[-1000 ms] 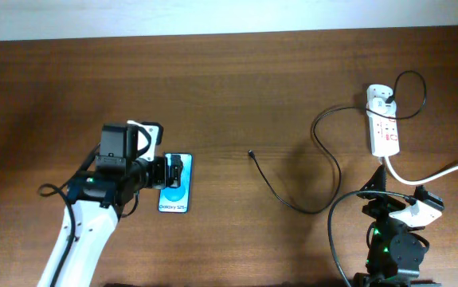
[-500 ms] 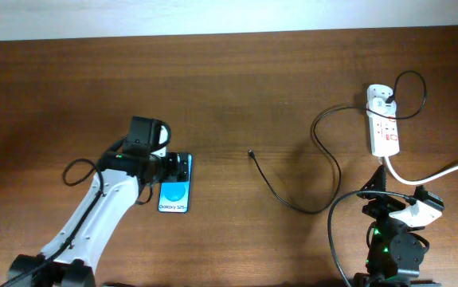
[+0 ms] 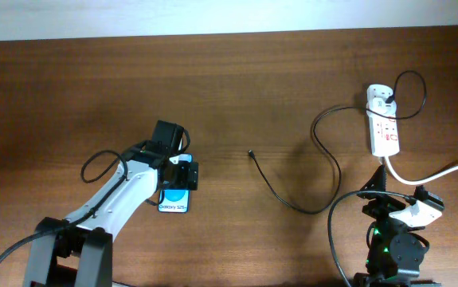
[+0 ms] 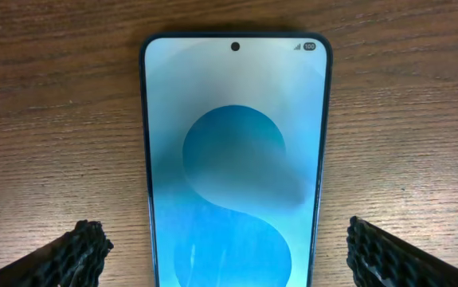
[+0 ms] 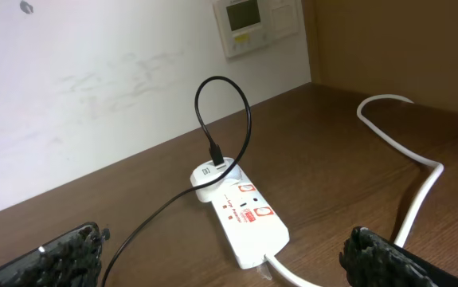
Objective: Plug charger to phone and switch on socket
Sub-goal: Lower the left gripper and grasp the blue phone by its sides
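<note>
The phone lies flat on the wooden table, screen up; its blue screen fills the left wrist view. My left gripper hovers over the phone's upper part, open, with one fingertip on each side of the phone and not touching it. The charger's black cable runs from a white adapter, plugged into the far end of the socket, to a free plug tip at mid-table. My right gripper is open and empty, just short of the socket.
The socket's thick white cord curves off to the right edge and also shows in the right wrist view. The black cable loops above the adapter. A wall with a white control panel stands behind the table.
My left arm has come down, lowering its open gripper over the phone's upper part. The phone, cable and right arm have not moved.
</note>
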`<act>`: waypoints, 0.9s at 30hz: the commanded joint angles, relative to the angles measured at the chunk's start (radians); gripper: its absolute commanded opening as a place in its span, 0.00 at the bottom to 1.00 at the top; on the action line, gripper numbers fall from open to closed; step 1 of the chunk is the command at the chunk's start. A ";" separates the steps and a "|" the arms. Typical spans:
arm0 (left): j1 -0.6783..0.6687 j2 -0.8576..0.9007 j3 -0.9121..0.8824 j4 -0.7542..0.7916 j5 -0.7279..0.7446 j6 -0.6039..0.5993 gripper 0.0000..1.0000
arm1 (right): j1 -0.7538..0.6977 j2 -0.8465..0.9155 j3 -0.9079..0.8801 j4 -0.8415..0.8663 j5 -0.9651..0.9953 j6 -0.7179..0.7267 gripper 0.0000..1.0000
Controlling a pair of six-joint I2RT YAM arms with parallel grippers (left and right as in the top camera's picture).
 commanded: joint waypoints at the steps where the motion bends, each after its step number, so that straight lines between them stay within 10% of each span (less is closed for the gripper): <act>1: -0.003 0.049 0.008 0.002 0.014 -0.012 0.99 | -0.006 -0.006 -0.005 -0.007 0.001 -0.006 0.98; 27: -0.003 0.218 0.005 0.016 0.134 0.048 0.99 | -0.006 -0.006 -0.005 -0.007 0.001 -0.006 0.98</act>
